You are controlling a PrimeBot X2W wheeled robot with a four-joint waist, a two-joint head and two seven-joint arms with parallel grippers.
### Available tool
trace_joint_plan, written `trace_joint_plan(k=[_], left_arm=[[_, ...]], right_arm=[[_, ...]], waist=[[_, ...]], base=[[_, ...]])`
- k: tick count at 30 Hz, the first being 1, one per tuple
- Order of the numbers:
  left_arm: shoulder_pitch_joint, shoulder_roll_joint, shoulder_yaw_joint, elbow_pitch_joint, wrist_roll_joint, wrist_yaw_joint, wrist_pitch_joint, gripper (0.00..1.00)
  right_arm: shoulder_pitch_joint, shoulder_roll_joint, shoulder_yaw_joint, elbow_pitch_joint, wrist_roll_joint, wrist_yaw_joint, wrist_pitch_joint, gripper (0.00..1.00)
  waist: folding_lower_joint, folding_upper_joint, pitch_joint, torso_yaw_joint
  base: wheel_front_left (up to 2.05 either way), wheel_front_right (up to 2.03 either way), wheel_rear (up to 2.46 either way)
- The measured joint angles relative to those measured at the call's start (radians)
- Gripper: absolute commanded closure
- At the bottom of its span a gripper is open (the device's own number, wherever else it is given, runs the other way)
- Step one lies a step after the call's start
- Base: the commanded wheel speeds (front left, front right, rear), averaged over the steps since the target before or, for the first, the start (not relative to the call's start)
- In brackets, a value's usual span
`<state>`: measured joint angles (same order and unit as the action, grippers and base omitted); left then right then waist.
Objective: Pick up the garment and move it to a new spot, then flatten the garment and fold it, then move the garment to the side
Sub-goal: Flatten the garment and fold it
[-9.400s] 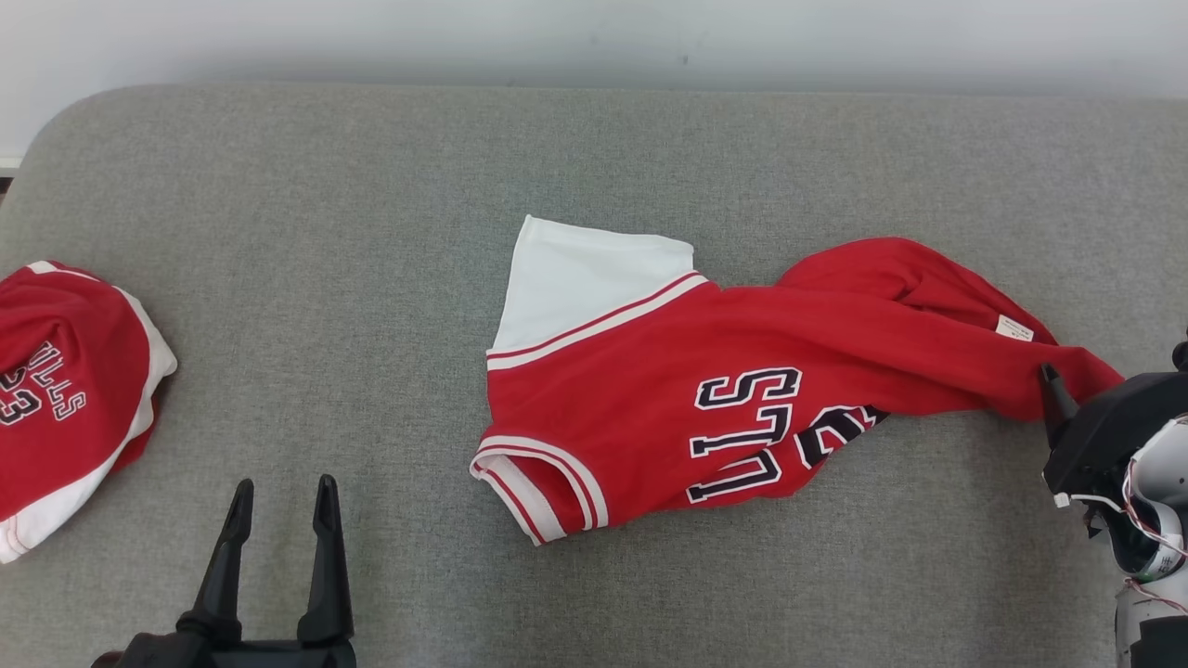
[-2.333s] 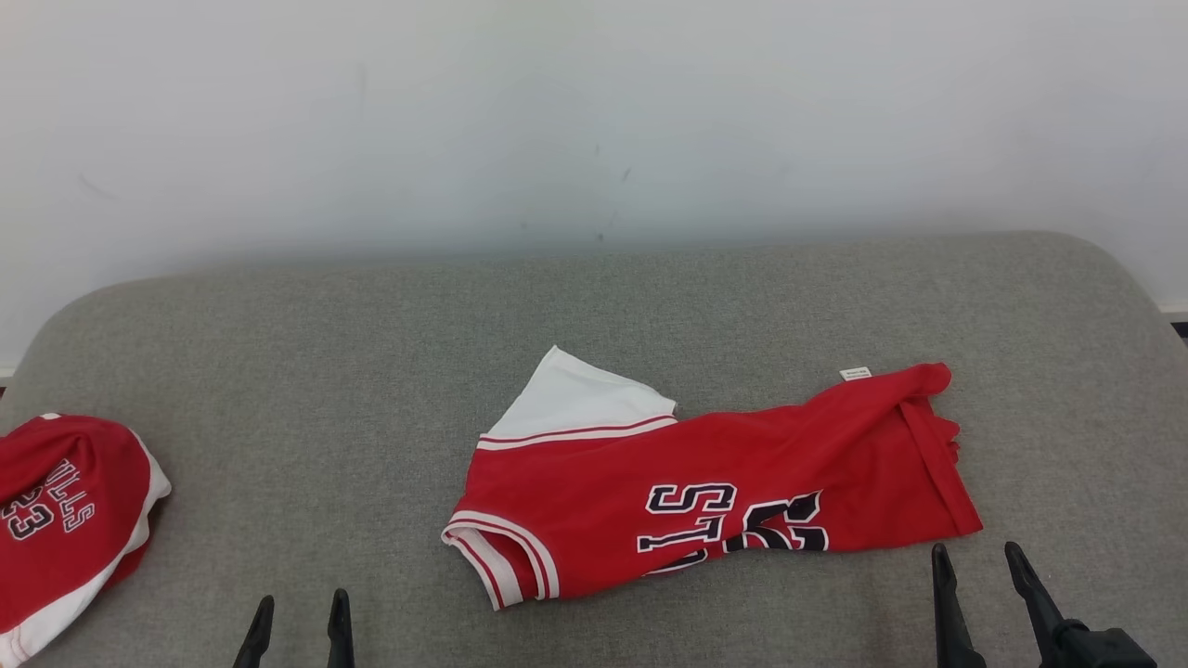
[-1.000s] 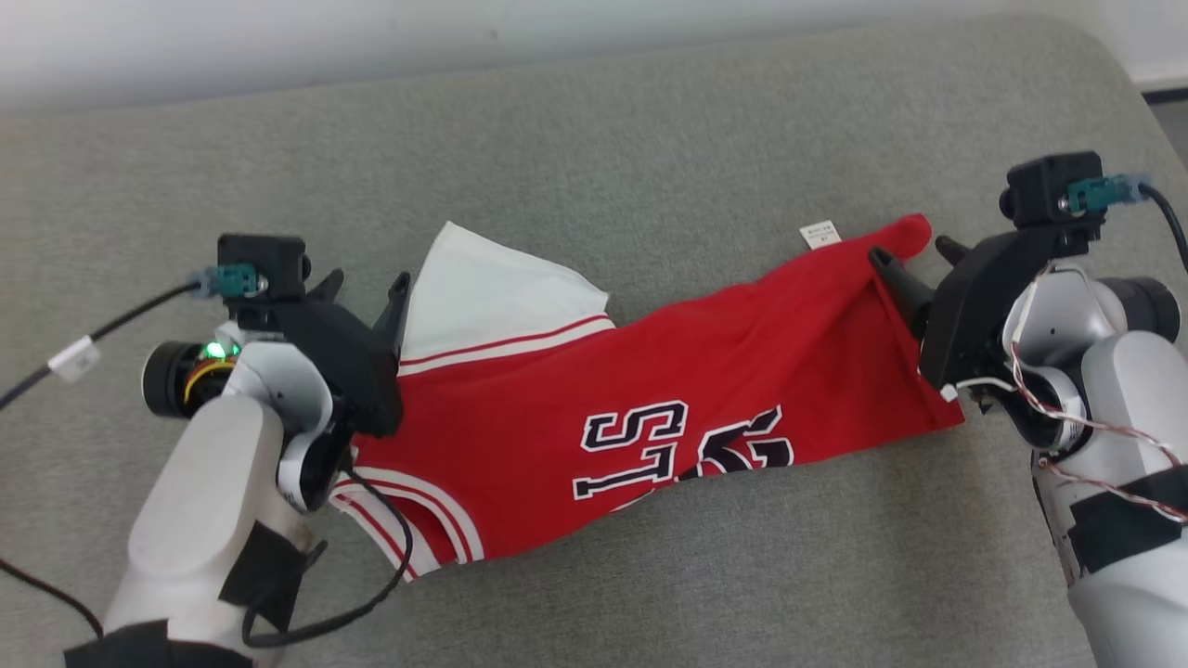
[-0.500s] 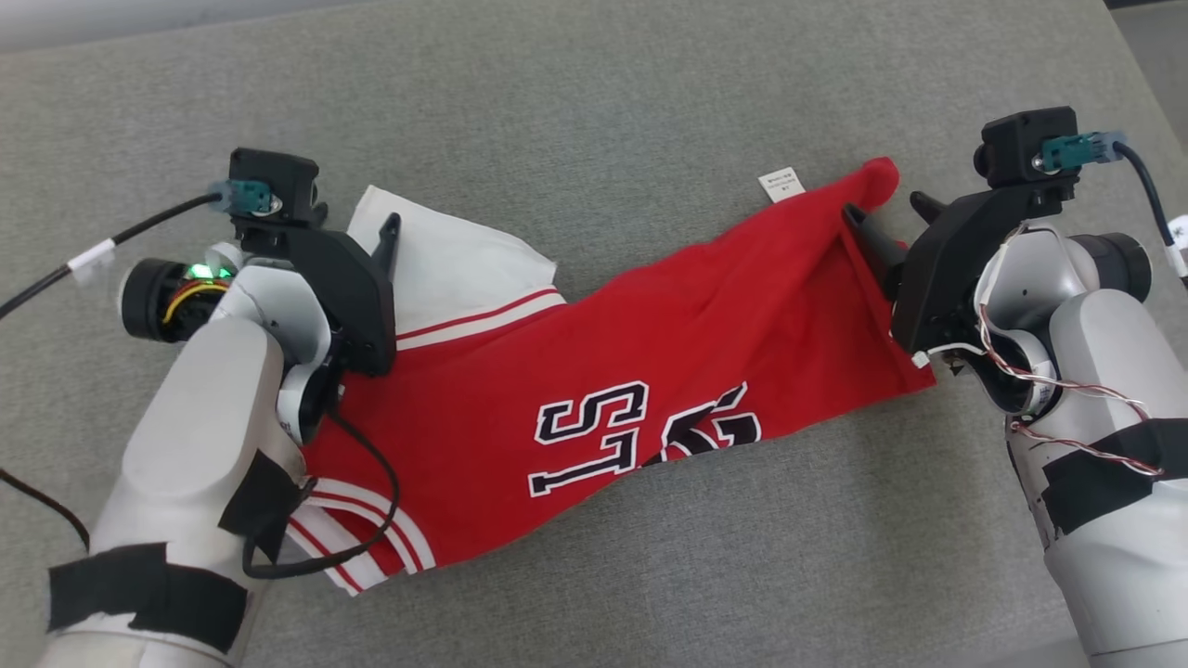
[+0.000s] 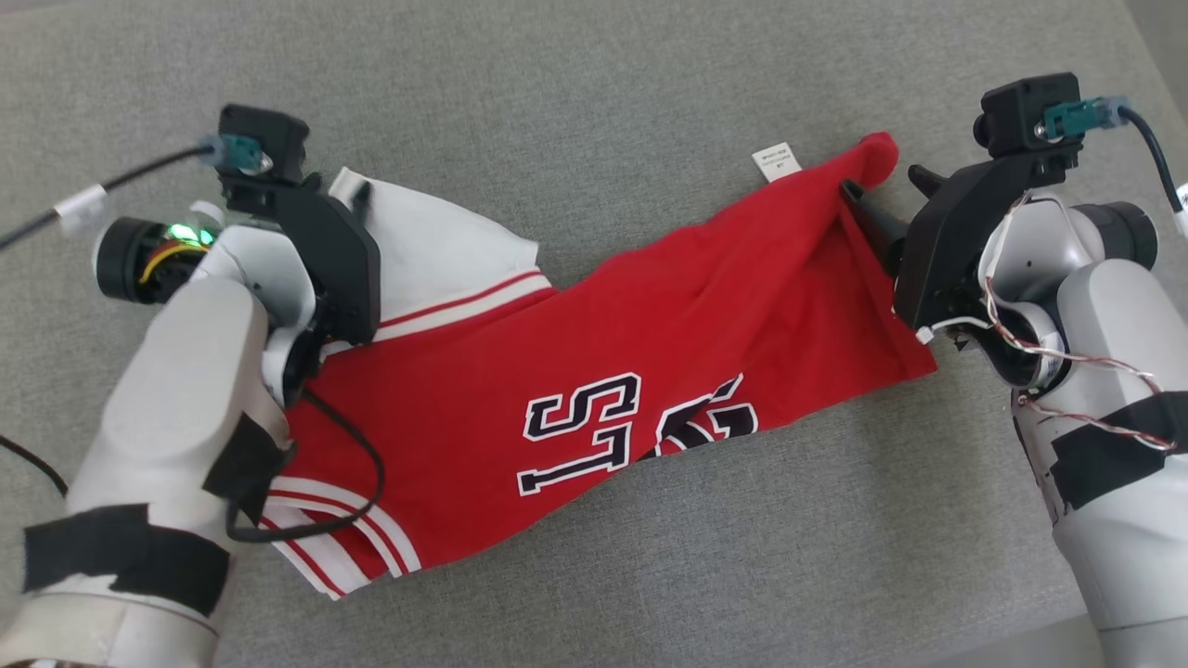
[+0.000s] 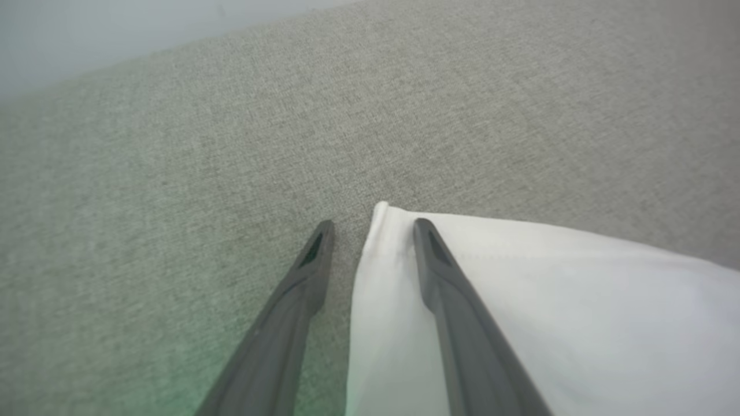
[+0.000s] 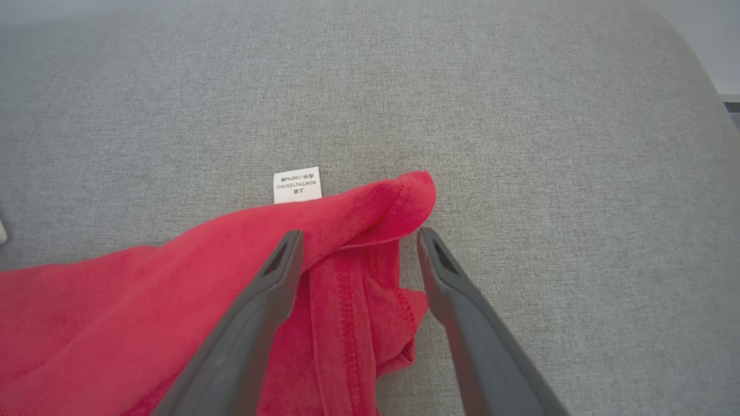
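**Both tools set at the garment's far corners**

The garment (image 5: 594, 371) lay stretched on the grey surface (image 5: 594, 121) between the two tools. The left tool (image 6: 374, 225) stood partly apart, with the white sleeve (image 6: 520, 300) hem between its fingers. The right tool (image 7: 361, 232) gaped wide around the red hem corner (image 7: 404, 196). Each should close on every layer, then pull outward evenly. How many layers lay between the fingers could not be told. The left forearm (image 5: 176, 417) partly covered the striped trim (image 5: 371, 557).

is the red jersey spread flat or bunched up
Bunched, not flat: the red-and-white fabric jersey lies as a narrow band on the grey cushion, its black lettering partly folded under.
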<state>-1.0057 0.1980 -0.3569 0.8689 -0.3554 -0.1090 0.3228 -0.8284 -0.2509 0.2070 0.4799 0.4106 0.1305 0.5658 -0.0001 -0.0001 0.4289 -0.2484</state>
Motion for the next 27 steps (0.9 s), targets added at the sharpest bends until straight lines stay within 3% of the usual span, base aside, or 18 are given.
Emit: trace_joint_plan(k=[8, 13, 21, 27], left_arm=[[-0.041, 0.022, -0.014, -0.055, -0.07, -0.016, 0.098, 1.0], [-0.043, 0.039, -0.042, -0.135, -0.12, -0.023, 0.133, 1.0], [-0.033, 0.066, -0.077, -0.238, -0.16, -0.023, 0.154, 1.0], [-0.024, 0.067, -0.088, -0.281, -0.174, -0.023, 0.159, 1.0]], right_arm=[[-0.063, -0.027, -0.027, 0.016, -0.028, 0.0, 0.169, 0.0], [-0.106, -0.041, -0.097, 0.0, -0.057, 0.0, 0.257, 0.0], [-0.133, -0.029, -0.24, -0.005, -0.251, 0.0, 0.239, 0.0], [-0.123, -0.009, -0.251, 0.019, -0.314, 0.0, 0.242, 0.0]], waist=[[0.0001, 0.0001, 0.039, 0.02], [0.0001, 0.0001, 0.055, 0.049], [0.0001, 0.0001, 0.074, 0.095], [0.0001, 0.0001, 0.093, 0.117]], base=[[0.0, 0.0, 0.0], [0.0, 0.0, 0.0], [0.0, 0.0, 0.0], [0.0, 0.0, 0.0]])
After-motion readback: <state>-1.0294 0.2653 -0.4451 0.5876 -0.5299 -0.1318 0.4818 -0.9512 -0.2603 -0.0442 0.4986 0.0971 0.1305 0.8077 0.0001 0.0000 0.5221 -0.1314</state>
